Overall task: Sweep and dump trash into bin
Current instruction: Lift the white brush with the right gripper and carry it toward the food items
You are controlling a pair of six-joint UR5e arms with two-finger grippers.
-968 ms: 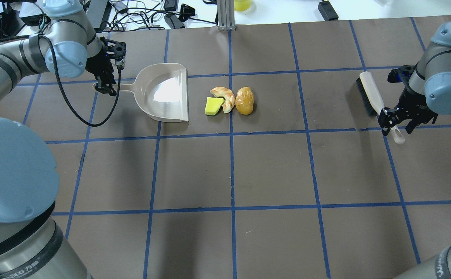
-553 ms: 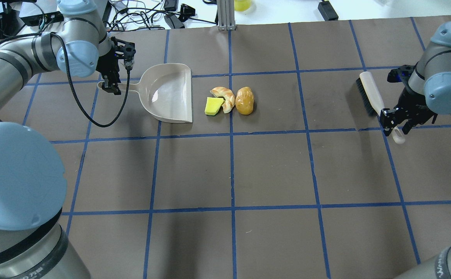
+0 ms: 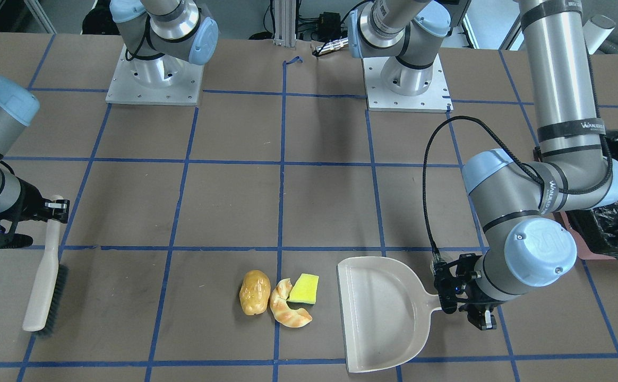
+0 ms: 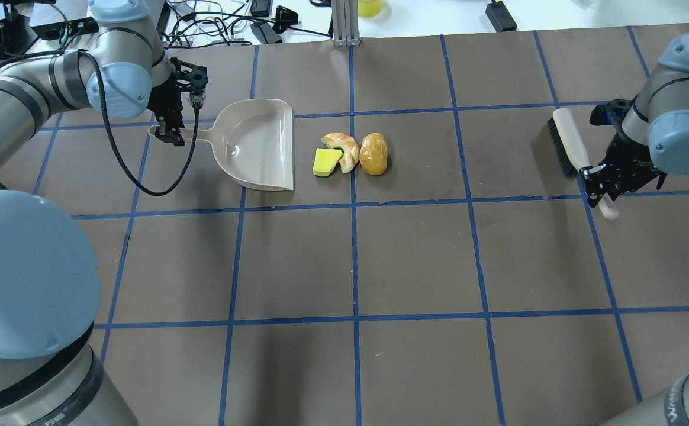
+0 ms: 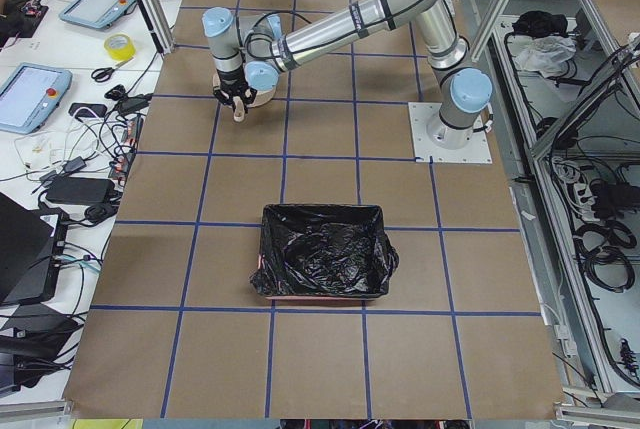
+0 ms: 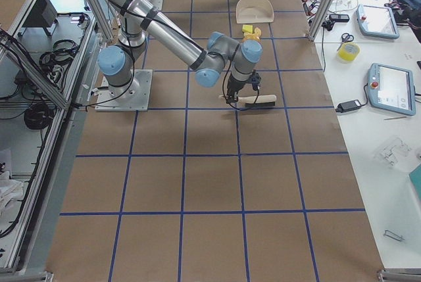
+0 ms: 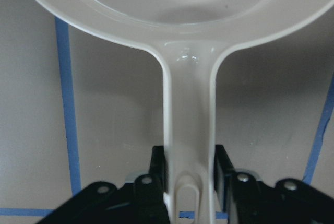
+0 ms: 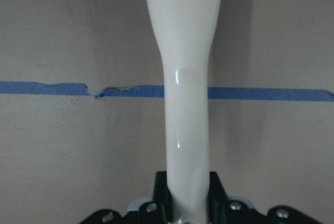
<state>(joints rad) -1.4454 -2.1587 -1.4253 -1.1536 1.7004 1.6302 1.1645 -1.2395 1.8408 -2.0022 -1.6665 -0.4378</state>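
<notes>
While the left end effector (image 4: pixel 168 133) is clenched on the far end of the handle of the beige dustpan (image 4: pixel 258 145), its two black fingers pressing either side of the handle in the left wrist view, the pan's straight open edge faces the trash and stands just beside it without touching. The trash lies in a tight cluster near the middle of the far half of the desk (image 4: pixel 415 266). The yellow-green sponge wedge (image 4: pixel 325 162) is nearest the pan, the curved tan croissant (image 4: pixel 344 149) is against it, and the golden-brown potato (image 4: pixel 373 154) sits on the croissant's other side, touching or nearly touching it. Well apart from them, toward the robot's right, the right end effector (image 4: pixel 602 183) is grasping the beige brush (image 4: pixel 566 139) by the narrow part of its handle. The handle's rounded tip sticks out past the fingers, and the dark bristles run along the side of the brush that faces the trash. Whether the bristles touch the desk cannot be told. The bin (image 5: pixel 320 294), a rectangular box lined with crinkly black plastic, stands on the desk at the robot's left end, beyond the left arm's elbow and well away from dustpan and trash.
</notes>
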